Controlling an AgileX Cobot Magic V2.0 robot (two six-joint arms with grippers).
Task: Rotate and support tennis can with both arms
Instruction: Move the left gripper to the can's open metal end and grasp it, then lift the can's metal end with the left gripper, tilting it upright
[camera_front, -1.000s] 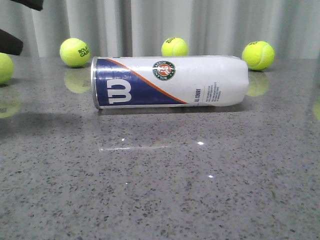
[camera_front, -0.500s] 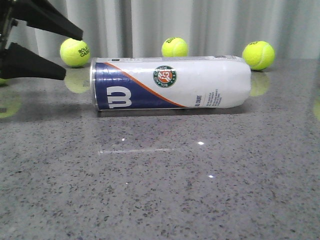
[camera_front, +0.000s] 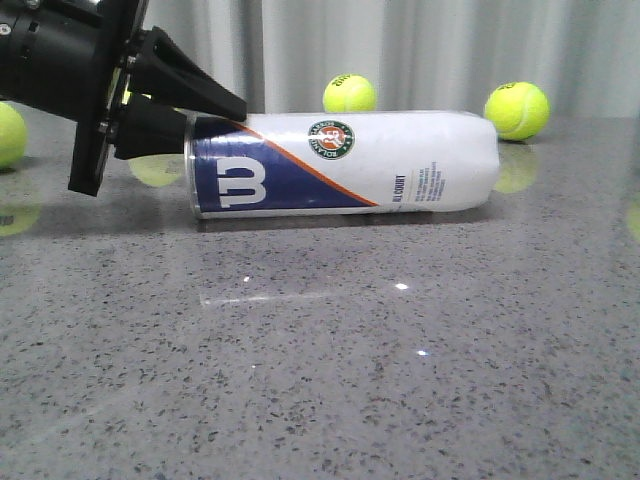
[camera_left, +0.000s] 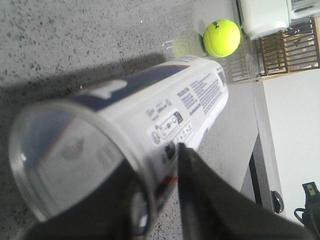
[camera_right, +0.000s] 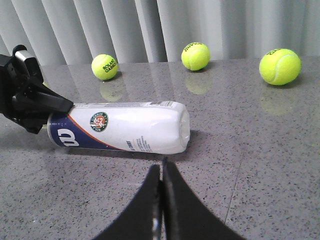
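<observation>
The tennis can (camera_front: 400, 160) lies on its side on the grey table, navy "W" end to the left. It also shows in the left wrist view (camera_left: 190, 95) and the right wrist view (camera_right: 135, 125). My left gripper (camera_front: 215, 122) is open at the silver-rimmed navy end. One finger (camera_left: 200, 195) lies along the outside of the can wall, the other sits at the end face. That gripper (camera_right: 60, 111) also shows in the right wrist view. My right gripper (camera_right: 162, 162) is shut and empty, on the near side of the can's white end, apart from it.
Yellow-green tennis balls lie behind the can: one at the far left (camera_front: 8, 135), one at mid-back (camera_front: 350, 93), one at back right (camera_front: 516, 110). A grey curtain closes the back. The table edge and a white unit (camera_left: 262, 17) lie beyond the can's far end.
My left gripper has come in from the left and reached the can's navy end, covering the ball behind it. The can has rolled a little.
</observation>
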